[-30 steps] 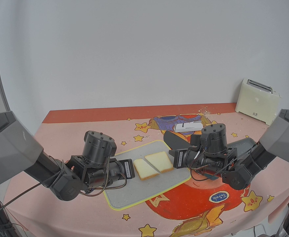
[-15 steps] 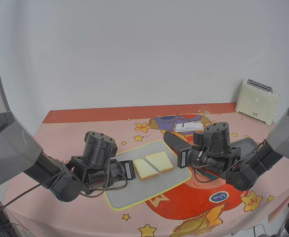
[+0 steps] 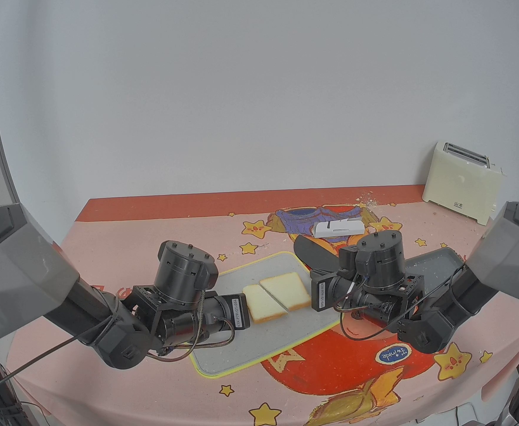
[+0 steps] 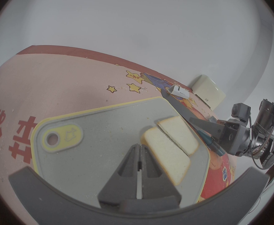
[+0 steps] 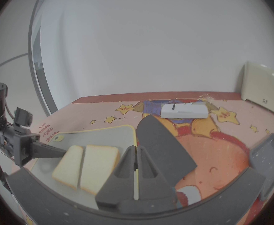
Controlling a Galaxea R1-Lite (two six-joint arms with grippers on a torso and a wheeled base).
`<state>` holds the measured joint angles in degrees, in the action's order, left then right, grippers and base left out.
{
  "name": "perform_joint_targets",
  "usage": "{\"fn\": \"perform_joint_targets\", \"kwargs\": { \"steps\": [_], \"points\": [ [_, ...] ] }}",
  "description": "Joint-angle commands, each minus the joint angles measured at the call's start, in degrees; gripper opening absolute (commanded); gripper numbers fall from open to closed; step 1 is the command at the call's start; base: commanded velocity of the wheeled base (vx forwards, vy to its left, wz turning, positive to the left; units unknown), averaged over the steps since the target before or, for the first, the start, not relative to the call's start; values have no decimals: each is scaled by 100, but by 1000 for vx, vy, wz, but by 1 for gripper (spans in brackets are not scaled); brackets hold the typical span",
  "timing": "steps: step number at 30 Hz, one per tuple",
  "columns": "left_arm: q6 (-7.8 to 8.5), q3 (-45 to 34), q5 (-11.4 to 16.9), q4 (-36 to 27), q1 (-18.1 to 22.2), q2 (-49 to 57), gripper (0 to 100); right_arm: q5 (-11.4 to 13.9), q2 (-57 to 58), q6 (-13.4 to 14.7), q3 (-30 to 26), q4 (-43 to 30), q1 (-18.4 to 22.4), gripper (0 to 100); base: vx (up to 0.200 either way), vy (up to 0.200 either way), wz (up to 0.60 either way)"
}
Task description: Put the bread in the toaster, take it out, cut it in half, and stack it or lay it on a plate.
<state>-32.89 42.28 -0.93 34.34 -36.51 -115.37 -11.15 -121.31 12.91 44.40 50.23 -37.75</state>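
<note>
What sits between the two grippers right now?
Two bread halves lie side by side on the cutting board. The left wrist view shows them between the left gripper and the right gripper.

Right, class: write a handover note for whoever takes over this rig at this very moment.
Left gripper: shut, empty, at the left half's edge.
Right gripper: shut, empty, at the board's right edge, beside the knife.
Right half lies beside the left one on the board; plate to the board's right, toaster back right.
Done: bread cut in half.
Left: lay or stack the halves on the plate.
</note>
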Motion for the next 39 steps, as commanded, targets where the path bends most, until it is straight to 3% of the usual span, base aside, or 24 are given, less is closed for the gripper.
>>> {"fn": "perform_joint_targets", "kwargs": {
  "steps": [1,39],
  "points": [
    [2,-18,-4,-6,-5,-20,0,-1,-68,1,-10,-4,-21,0,0,0,0],
    [2,202,-30,284,-49,111,0,-1,-262,1,-124,5,-206,0,0,0,0]
  ]
}}
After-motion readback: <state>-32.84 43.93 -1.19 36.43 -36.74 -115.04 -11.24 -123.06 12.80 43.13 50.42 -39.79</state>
